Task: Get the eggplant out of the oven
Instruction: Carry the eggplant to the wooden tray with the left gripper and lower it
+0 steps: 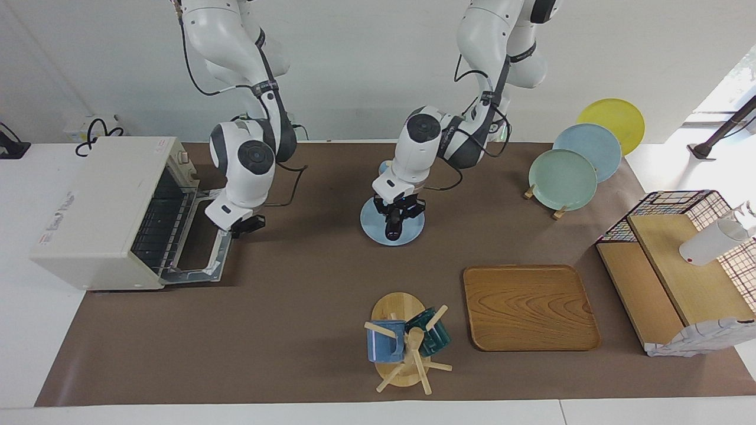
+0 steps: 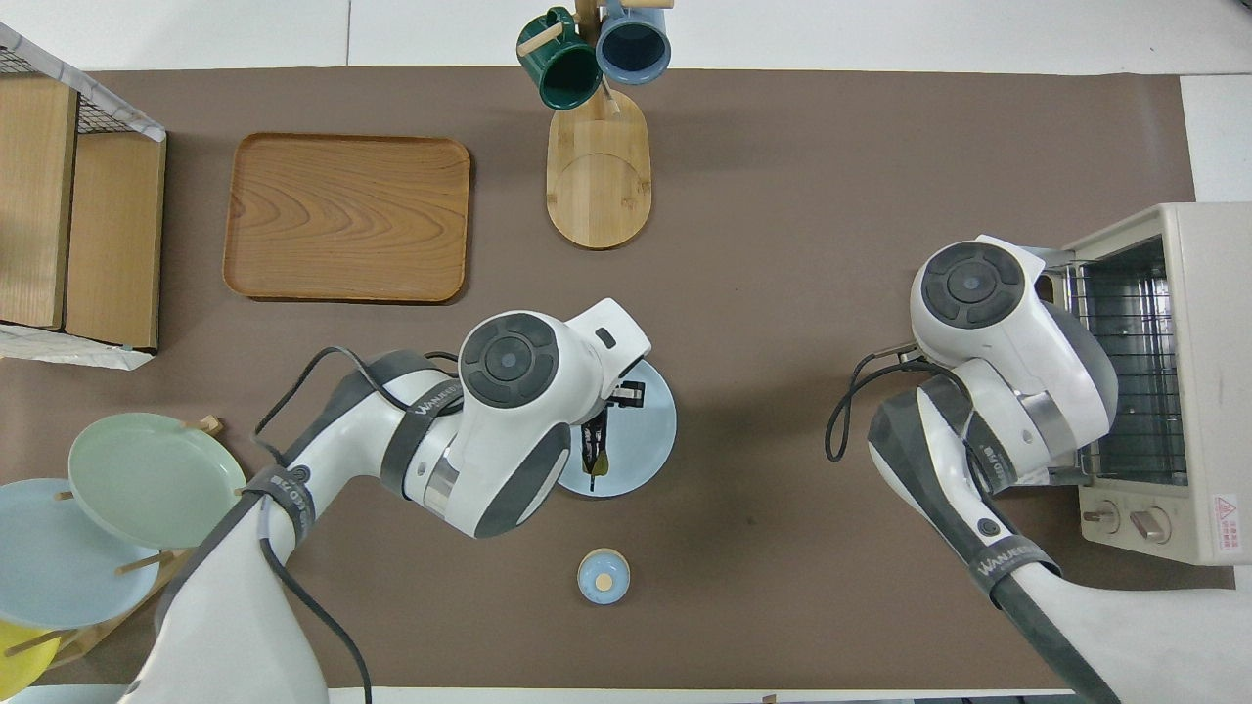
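Note:
The eggplant, dark and slender, hangs just over the light-blue plate in the middle of the table. My left gripper is shut on its upper part, and its stem end points toward the robots. The cream oven stands at the right arm's end, its wire rack bare. Its glass door is tilted partly up. My right gripper is shut and sits against the door's free edge; the arm hides it in the overhead view.
A mug rack with a blue and a teal mug and a wooden tray lie farther from the robots. A plate stand and a wire basket occupy the left arm's end. A small blue lid lies nearer the robots than the plate.

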